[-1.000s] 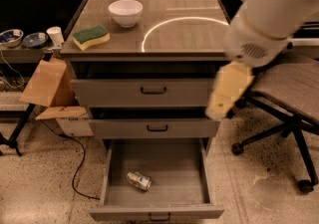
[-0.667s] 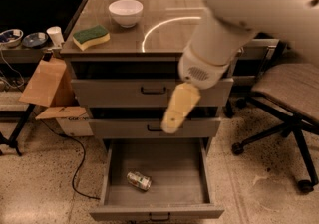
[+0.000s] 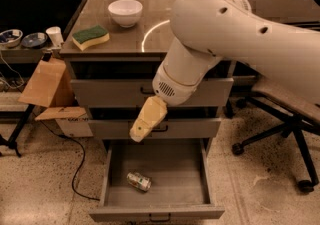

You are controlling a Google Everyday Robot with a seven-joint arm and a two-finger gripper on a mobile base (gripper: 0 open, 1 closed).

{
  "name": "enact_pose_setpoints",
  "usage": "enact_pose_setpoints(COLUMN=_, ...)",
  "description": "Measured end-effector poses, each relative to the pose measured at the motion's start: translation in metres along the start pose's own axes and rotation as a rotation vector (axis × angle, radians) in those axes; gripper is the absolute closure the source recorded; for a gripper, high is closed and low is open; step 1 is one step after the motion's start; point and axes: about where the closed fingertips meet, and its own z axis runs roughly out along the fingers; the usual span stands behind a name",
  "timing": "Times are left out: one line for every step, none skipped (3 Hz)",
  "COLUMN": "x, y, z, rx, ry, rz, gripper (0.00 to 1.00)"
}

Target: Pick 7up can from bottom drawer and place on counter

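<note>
The 7up can (image 3: 138,181) is a small silvery can with green markings. It lies on its side on the floor of the open bottom drawer (image 3: 106,181), left of the middle. My gripper (image 3: 137,134), a tan piece at the end of the big white arm, hangs in front of the middle drawer. It is above the can and well clear of it, and holds nothing that I can see. The counter (image 3: 165,4) is the glossy cabinet top with a bright arc reflection; my arm covers its right part.
A white bowl (image 3: 125,11) and a green-and-yellow sponge (image 3: 90,36) sit on the counter's left half. A cardboard box (image 3: 47,86) leans at the cabinet's left, with a cable (image 3: 75,169) on the floor. An office chair (image 3: 285,114) stands at the right. A side table with bowls (image 3: 20,39) is at the far left.
My arm has swung left and down across the cabinet front. The gripper went from beside the top drawer's right end to the middle drawer front, above the can. The can has not moved.
</note>
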Motion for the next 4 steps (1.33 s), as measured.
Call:
enact_pose_setpoints(x=0.000, y=-0.001, z=0.001, rx=0.008, ry=-0.002, rz=0.012, gripper=0.00)
enact_pose_setpoints(x=0.004, y=-0.006, z=0.007, rx=0.075, ry=-0.022, rz=0.104, gripper=0.00)
enact_pose_setpoints(x=0.011, y=-0.007, z=0.067, rx=0.094, ry=-0.018, rz=0.215, gripper=0.00)
enact_pose_setpoints(x=0.003, y=-0.002, z=0.136, rx=0.100, ry=0.009, rz=0.263, gripper=0.00)
